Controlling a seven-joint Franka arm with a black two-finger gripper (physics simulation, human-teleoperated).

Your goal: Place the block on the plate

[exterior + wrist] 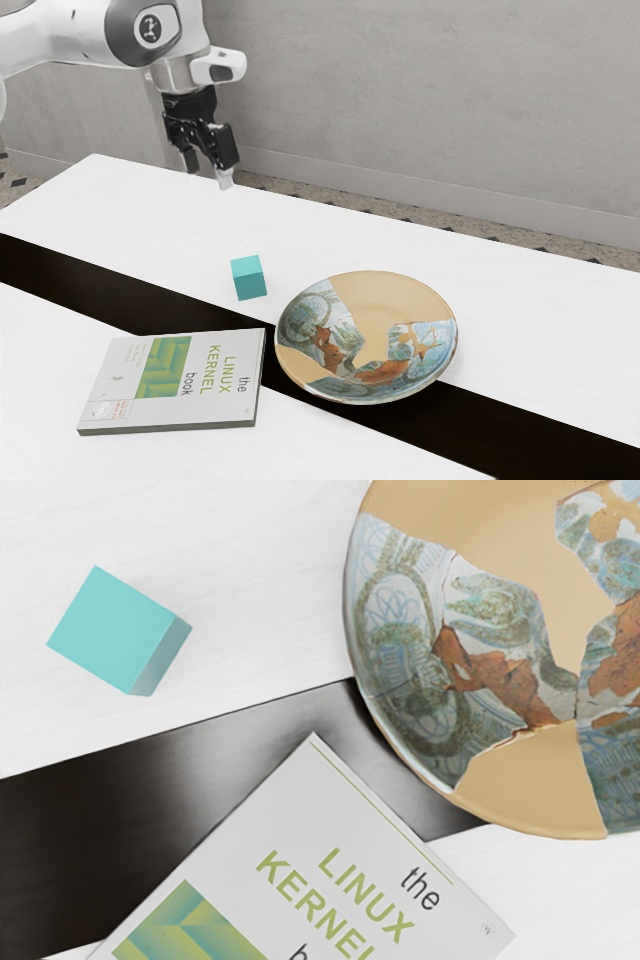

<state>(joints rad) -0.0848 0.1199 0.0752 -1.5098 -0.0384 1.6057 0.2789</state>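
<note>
in the exterior view, take the plate (400, 290) as landmark. read "the linux kernel book" on the cover of the book (225, 410), lying flat near the plate, toward the exterior view's left. see a green patterned picture beside the title, and small print by one corner, too tiny to read. spot a round emblem on the arm (60, 40), well apart from the plate, toward the exterior view's upper left. find the pincer (208, 176) on that same side of the plate, hanging well above the table (130, 200), pointing down. make out its two fingers spread, with open air between the tips; cannot tell exactly how wide. find the block (249, 280), small and teal, resting on the white tabletop, apart from the plate toward the exterior view's left. see a dark stripe (60, 265) running under the plate and the book.

in the wrist view, read "the", "linux" and most of "kernel" on the book, then the start of another word. notice a tiny round mark near the book's edge, too small to read. see one corner of the book pointing up close beside the plate, with dark stripe between. see painted patches in blue, green and rusty brown on the tan plate. find the block clearly off the plate, on white tabletop across a bare gap from its rim.
</note>
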